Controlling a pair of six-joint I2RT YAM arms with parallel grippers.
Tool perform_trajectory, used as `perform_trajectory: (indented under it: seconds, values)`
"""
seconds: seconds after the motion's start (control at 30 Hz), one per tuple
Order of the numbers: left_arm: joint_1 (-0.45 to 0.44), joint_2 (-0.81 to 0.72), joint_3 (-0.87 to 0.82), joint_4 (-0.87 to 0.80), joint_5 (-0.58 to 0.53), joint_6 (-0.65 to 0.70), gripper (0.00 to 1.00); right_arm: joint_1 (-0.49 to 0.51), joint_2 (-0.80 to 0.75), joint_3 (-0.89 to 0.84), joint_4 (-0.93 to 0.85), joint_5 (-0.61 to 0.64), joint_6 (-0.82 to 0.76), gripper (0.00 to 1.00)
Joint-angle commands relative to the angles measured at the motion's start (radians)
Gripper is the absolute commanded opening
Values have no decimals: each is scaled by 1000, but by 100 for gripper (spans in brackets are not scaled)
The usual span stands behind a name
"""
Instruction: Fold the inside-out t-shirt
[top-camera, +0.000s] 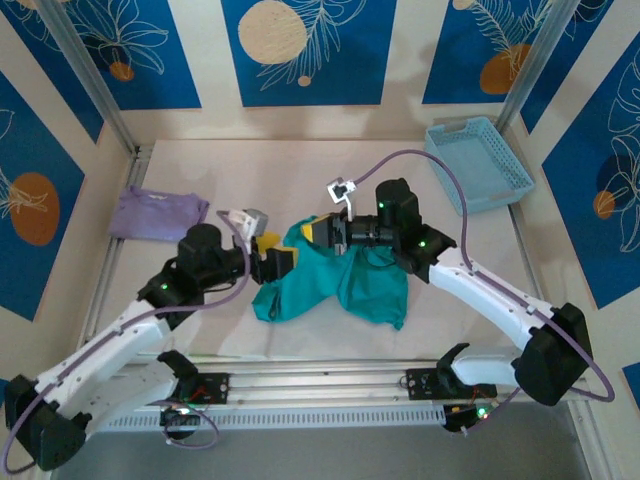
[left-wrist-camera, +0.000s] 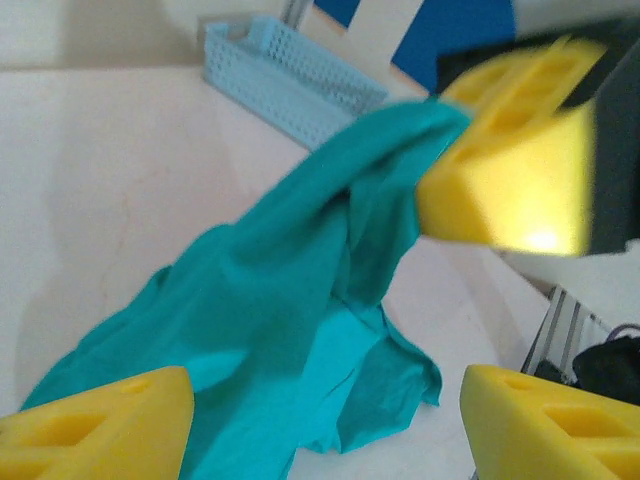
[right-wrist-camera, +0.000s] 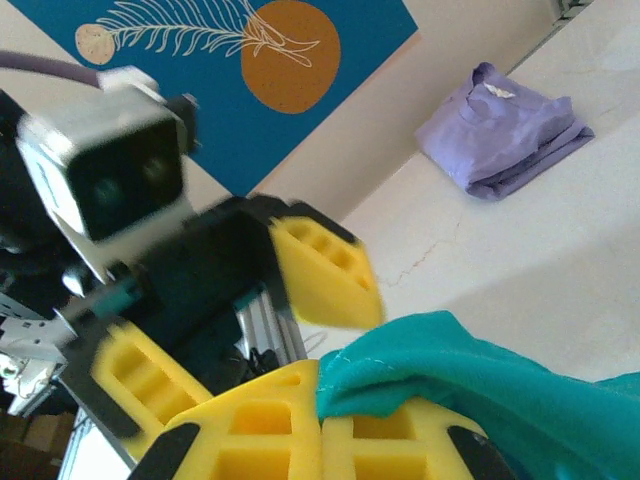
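Item: inside-out t-shirt (top-camera: 335, 285), teal, bunched mid-table (top-camera: 300, 170), one edge lifted. My right gripper (top-camera: 318, 230): jaws pressed together, pinching that edge. My left gripper (top-camera: 277, 253): jaws spread just beside it, gripping nothing. Risk: this single thin pinch slips, or the hanging cloth twists and spoils the fold.

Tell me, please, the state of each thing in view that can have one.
right gripper, shut on an edge of the t-shirt.
left gripper, open, beside the lifted cloth.
t-shirt, crumpled, one edge held up.
lavender garment, folded, lying flat at far left.
blue basket, upright, looks empty.
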Motion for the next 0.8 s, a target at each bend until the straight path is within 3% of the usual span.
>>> perform_trajectory:
  seconds: [0.0,0.1,0.2,0.27,0.37,0.57,0.77]
  values:
    - [-9,75,33,41,-46,59,65,5,-8,48,2,-55,60,0]
    - [-10,111,28,95,-63,63,44,-8,-41,44,-2,-68,85,0]
    - [-2,131,17,148,-11,44,11,-24,-64,33,20,-96,123,0]
    - [3,137,14,165,33,33,1,-29,-55,38,40,-148,147,0]
    - [12,125,-2,194,97,33,0,-32,-39,72,-50,-149,94,4]
    - [32,92,-36,261,244,21,0,-33,-83,126,-383,151,-207,30]
    - [44,70,-66,300,307,38,0,-44,-183,16,-411,253,-371,37]
